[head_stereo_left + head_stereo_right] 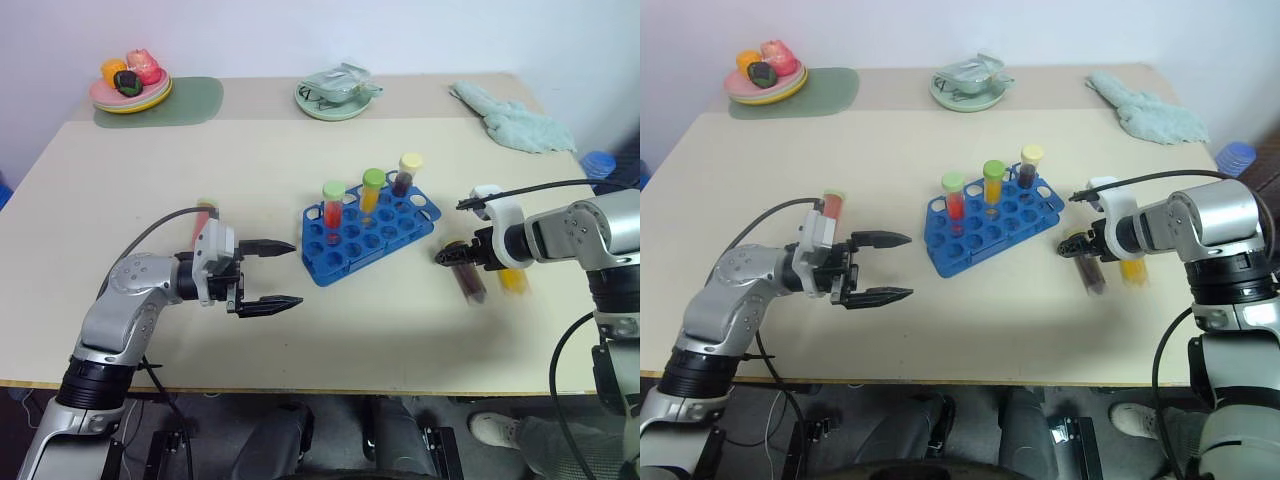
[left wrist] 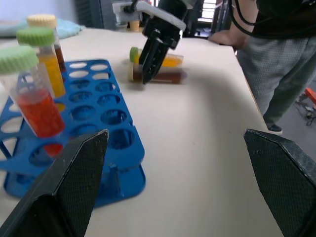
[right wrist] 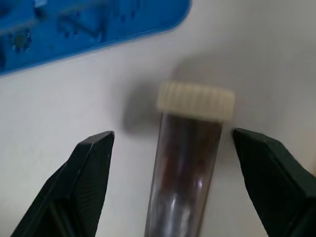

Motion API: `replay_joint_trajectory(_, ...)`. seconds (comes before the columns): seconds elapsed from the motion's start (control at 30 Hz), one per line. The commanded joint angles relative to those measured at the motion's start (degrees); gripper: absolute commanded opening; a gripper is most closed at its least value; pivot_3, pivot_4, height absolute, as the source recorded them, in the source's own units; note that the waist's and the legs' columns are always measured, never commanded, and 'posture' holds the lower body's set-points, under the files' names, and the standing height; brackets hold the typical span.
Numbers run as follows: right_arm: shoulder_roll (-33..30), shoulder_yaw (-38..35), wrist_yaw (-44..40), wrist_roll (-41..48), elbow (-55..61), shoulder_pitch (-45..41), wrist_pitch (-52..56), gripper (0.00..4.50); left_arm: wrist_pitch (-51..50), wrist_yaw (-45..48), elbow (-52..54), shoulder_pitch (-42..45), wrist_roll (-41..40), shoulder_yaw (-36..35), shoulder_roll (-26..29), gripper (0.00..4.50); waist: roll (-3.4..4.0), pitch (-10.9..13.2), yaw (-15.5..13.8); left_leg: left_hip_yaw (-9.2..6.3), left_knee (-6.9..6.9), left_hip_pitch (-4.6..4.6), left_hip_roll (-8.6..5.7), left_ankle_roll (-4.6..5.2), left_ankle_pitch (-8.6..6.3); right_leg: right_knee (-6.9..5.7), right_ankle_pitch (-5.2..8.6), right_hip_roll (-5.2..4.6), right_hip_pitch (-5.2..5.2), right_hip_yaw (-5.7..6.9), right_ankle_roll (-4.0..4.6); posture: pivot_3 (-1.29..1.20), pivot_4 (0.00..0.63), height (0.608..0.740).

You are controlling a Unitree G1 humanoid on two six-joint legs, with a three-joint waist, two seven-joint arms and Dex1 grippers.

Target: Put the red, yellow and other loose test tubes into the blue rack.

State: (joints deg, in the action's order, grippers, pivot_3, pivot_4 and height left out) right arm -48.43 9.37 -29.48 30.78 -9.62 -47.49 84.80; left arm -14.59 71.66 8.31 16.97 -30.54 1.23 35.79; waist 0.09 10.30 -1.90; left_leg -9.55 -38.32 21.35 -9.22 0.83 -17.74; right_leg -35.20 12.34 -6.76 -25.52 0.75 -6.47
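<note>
The blue rack (image 1: 368, 238) sits near the middle of the table (image 1: 150, 180), angled, with three capped tubes standing along its far side: a red tube (image 1: 332, 212), an orange tube (image 1: 371, 195) and a dark tube (image 1: 405, 174). Toward the table's right edge, a brown tube (image 3: 185, 163) and a yellow tube (image 1: 513, 280) lie side by side. The right gripper (image 3: 173, 182) hangs over the brown tube, fingers spread on either side, not touching. The left gripper (image 1: 272, 275) is released, empty, level, left of the rack.

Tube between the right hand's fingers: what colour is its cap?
Cream cap on the dark brown tube; right wrist view.
</note>
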Motion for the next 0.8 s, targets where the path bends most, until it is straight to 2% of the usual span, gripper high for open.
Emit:
replay_joint_trajectory(0.03,0.77,3.12,-1.19,-3.39,-1.56,-0.91,-3.47,3.65,0.52,-0.78,2.72,-1.11,-0.19,-1.28,0.79,4.5,-0.05,-0.03,0.05,0.0,-0.01,-0.01,0.0,0.0,0.0,-0.01,-0.01,0.0,0.02,-0.01,0.0,0.0,0.15,0.74)
replay_joint_trajectory(0.1,0.88,5.25,-1.99,-5.09,-1.41,-0.15,-5.22,2.98,0.52,-1.37,3.28,-1.91,-0.2,-1.69,1.13,4.5,-0.1,-0.06,0.09,0.0,-0.04,-0.03,0.01,-0.01,0.01,-0.01,-0.09,0.02,0.05,-0.01,0.02,0.0,0.15,0.74)
replay_joint_trajectory(0.2,0.58,6.76,-2.9,-6.76,1.2,1.42,-6.47,1.56,1.29,-1.52,3.64,-3.03,0.61,-1.83,1.99,4.5,-0.12,-0.08,0.33,0.02,-0.06,-0.06,0.01,-0.08,0.05,0.0,-0.24,0.06,0.06,-0.06,0.02,0.0,0.15,0.74)
replay_joint_trajectory(0.4,-1.1,5.69,-3.45,-8.91,9.74,5.46,-7.95,1.56,1.38,-2.14,3.69,-3.51,0.23,-2.12,2.41,4.5,-0.12,-0.1,0.37,0.02,-0.03,-0.08,0.08,-0.13,0.07,-0.01,-0.26,0.15,0.04,-0.08,0.04,0.0,0.15,0.74)
replay_joint_trajectory(0.5,-2.49,2.34,-3.88,-8.01,17.73,8.52,-7.82,1.56,1.55,-2.22,3.22,-3.27,0.22,-2.51,2.58,4.5,-0.12,-0.09,0.18,0.02,-0.03,-0.04,0.08,-0.13,0.07,0.01,-0.26,0.16,0.01,-0.08,0.04,0.0,0.15,0.74)
replay_joint_trajectory(0.57,-1.42,-3.56,-4.21,-5.32,24.11,11.02,-6.52,1.56,1.59,-2.19,2.69,-3.02,0.17,-2.84,2.67,4.5,-0.11,-0.08,-0.13,0.02,-0.03,0.0,0.08,-0.12,0.07,0.02,-0.26,0.16,-0.03,-0.08,0.04,0.0,0.15,0.74)
replay_joint_trajectory(0.63,1.76,-11.01,-4.14,-2.28,30.26,14.05,-8.04,1.56,1.62,-2.14,2.18,-2.92,0.19,-3.15,2.77,4.5,-0.08,-0.07,-0.2,0.04,-0.02,0.02,0.08,-0.12,0.08,0.02,-0.26,0.16,-0.06,-0.1,0.04,0.0,0.15,0.74)
replay_joint_trajectory(0.7,6.81,-17.12,-1.78,-1.71,35.86,17.9,-14.28,1.56,1.54,-2.22,1.51,-2.82,0.12,-3.52,2.69,4.5,-0.09,-0.07,-0.35,0.06,-0.02,0.01,0.09,-0.12,0.08,0.0,-0.26,0.17,-0.06,-0.12,0.04,0.0,0.15,0.74)
replay_joint_trajectory(0.8,12.21,-17.78,3.03,-6.83,40.42,22.41,-27.51,1.56,2.52,-2.46,-0.34,-2.06,0.99,-3.65,2.13,4.5,-0.09,-0.08,-0.35,0.07,-0.02,-0.02,0.1,-0.13,0.08,-0.01,-0.27,0.2,-0.03,-0.14,0.03,0.0,0.15,0.74)
